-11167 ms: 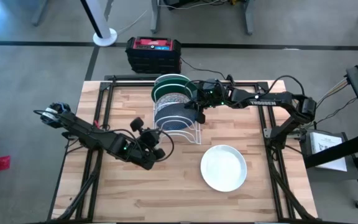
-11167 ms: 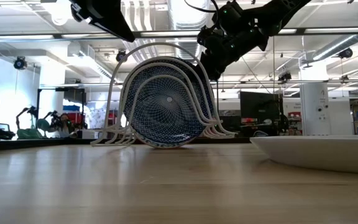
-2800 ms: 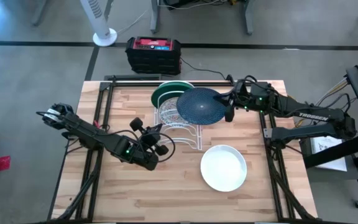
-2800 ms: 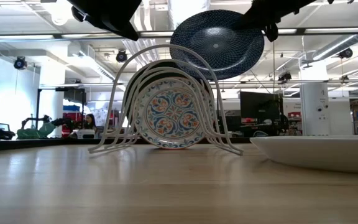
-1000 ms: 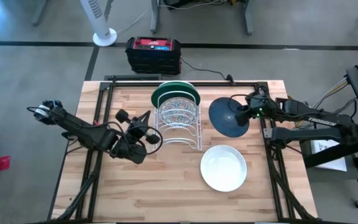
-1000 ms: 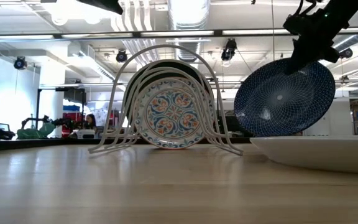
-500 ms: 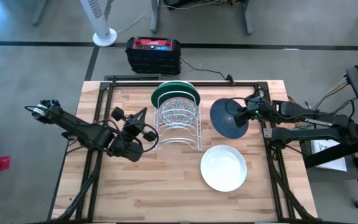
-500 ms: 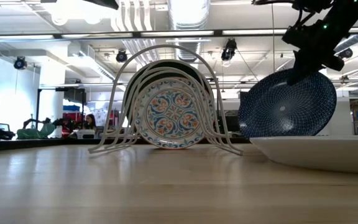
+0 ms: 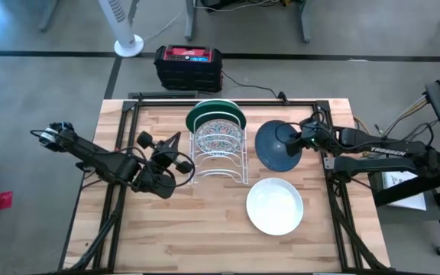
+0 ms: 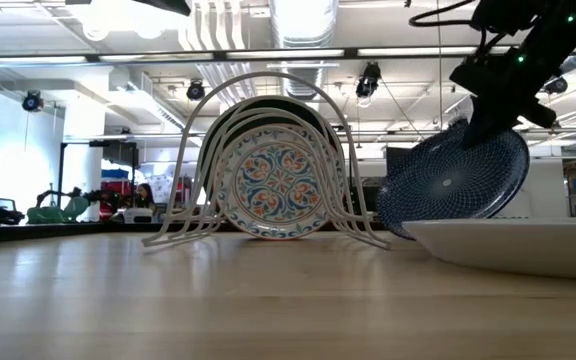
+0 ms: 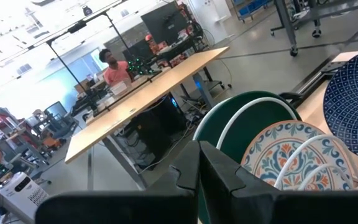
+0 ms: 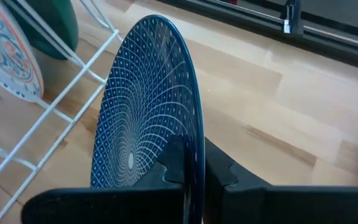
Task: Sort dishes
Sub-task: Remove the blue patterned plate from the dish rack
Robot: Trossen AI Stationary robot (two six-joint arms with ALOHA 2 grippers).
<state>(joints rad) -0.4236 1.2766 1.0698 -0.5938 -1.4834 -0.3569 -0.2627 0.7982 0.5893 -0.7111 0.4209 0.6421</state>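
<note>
The blue speckled dish point(image 9: 277, 147) stands tilted right of the white wire rack point(image 9: 220, 156). My right gripper point(image 9: 302, 140) is shut on the dish's right rim. The floral dish point(image 9: 218, 131) and the green dish point(image 9: 211, 113) behind it stand on edge in the rack's slots. The plain white dish point(image 9: 275, 206) lies flat on the table, nearer than the blue one. My left gripper point(image 9: 173, 153) hovers shut and empty just left of the rack. My right gripper pinches the blue dish's rim point(image 12: 194, 134) between its two fingers, one on each face. The fingers come from the table's right side, slanting down. The dish leans over, its patterned face up and toward the near side. Its low left edge point(image 10: 396, 225) is at the table; whether it touches, I cannot tell.
A black and red box point(image 9: 189, 65) sits on the floor beyond the far edge. Black frame rails point(image 9: 124, 122) run along the table's left and right sides. Bare wood lies at the near left point(image 9: 182, 229).
My right gripper has gone down with the blue dish and tipped it from nearly upright to leaning flatter. The dish's lower edge has come down to table height right of the rack.
</note>
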